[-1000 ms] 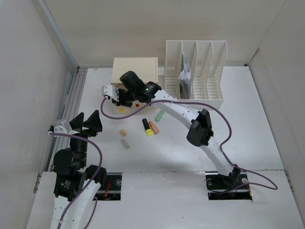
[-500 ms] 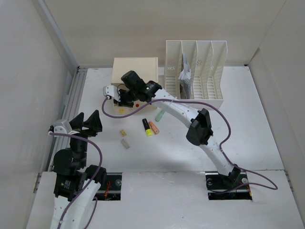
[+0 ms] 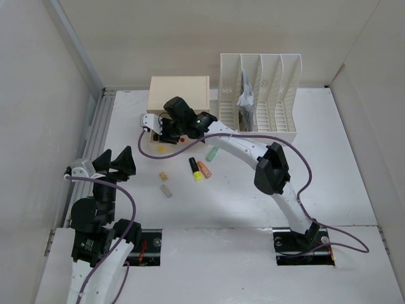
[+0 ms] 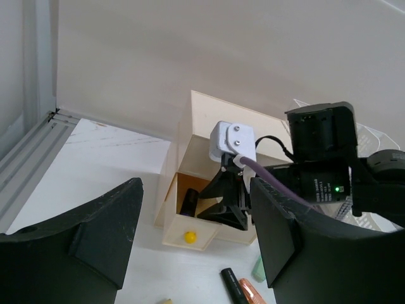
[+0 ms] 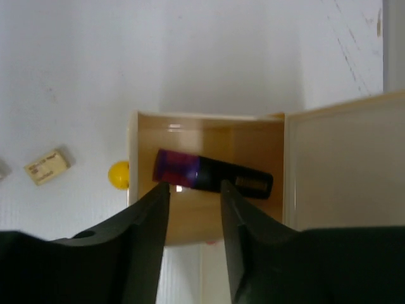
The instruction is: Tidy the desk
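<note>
Hovering over the pulled-out drawer [image 5: 142, 136] of the small cream drawer box [image 3: 179, 88], the right claw [image 5: 193, 190] has its jaws apart and holds nothing. A purple-and-black marker [image 5: 212, 175] lies on the drawer floor directly beneath the gap. Its long axis runs along the line between the two fingers rather than across it. No contact between fingers and marker is evident.

The left claw [image 3: 114, 158] hangs spread wide and empty near the left rail, well apart from the box.

The large flat white desk [image 3: 329, 164] extends beneath both arms, with the box at its far side. The items left loose on it are:
- a black marker with a yellow cap [image 3: 194, 168]
- an orange marker [image 3: 204, 169], just beside it
- a pale green marker [image 3: 212, 153], near the box
- two small tan blocks [image 3: 163, 175]

Assessment: one marker is stowed and several items are outstanding. All three loose markers lie toward the arm bases from the right claw, which is nearer to them than the left. Their axes run roughly away from the bases, so the wrist would likely need turning to close across one.
</note>
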Controlling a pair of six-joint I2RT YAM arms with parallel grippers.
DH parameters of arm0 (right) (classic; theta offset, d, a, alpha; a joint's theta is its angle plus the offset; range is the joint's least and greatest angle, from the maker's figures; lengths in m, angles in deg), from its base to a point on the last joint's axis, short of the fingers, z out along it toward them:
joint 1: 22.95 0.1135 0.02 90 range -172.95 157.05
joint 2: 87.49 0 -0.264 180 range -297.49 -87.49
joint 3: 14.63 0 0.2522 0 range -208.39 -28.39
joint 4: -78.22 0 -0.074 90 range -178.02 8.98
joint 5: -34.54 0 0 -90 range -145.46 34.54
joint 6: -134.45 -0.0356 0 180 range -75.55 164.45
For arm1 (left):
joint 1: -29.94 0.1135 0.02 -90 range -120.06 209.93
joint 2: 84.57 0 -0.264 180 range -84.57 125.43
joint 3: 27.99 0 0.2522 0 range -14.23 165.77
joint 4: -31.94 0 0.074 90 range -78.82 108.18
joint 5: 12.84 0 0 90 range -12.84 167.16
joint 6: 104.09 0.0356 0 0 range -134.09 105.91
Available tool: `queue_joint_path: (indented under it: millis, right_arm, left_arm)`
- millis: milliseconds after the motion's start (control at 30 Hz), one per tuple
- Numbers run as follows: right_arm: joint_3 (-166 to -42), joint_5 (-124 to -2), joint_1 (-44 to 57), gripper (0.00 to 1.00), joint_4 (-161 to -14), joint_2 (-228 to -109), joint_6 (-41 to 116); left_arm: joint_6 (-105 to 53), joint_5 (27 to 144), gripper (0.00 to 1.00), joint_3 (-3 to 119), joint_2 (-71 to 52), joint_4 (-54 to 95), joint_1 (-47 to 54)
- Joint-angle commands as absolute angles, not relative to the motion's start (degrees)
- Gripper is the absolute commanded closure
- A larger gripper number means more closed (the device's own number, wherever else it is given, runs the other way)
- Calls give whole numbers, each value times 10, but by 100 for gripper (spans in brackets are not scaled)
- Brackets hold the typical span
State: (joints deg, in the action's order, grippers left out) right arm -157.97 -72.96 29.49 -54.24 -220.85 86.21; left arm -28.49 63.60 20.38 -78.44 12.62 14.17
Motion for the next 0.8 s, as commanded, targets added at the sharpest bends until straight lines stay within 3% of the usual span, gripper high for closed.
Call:
queue_joint_path:
  millis: [0,400,433,467,533,700,767]
  right_arm:
    - [-1573,-661,309,55,-610,-2148,831]
    - [-1491,-569,309,55,-625,-2038,786]
    - [-1491,-562,309,94,-612,-2031,775]
    - [-1484,-562,309,100,-584,-2031,756]
    - [-1456,-569,294,100,-551,-2007,670]
    - [-1272,-747,253,100,-545,-1930,606]
    - [-1218,-747,253,79,-564,-1901,592]
  left_arm:
    - [-280,634,35,212,-791,148,139]
    - [-280,634,35,212,-797,148,139]
    - [-280,634,35,212,-802,148,139]
    - [-280,634,35,212,-802,148,139]
    - [-280,634,35,212,-807,148,139]
    - [-280,645,35,212,-813,154,139]
    - [-280,645,35,212,-818,154,139]
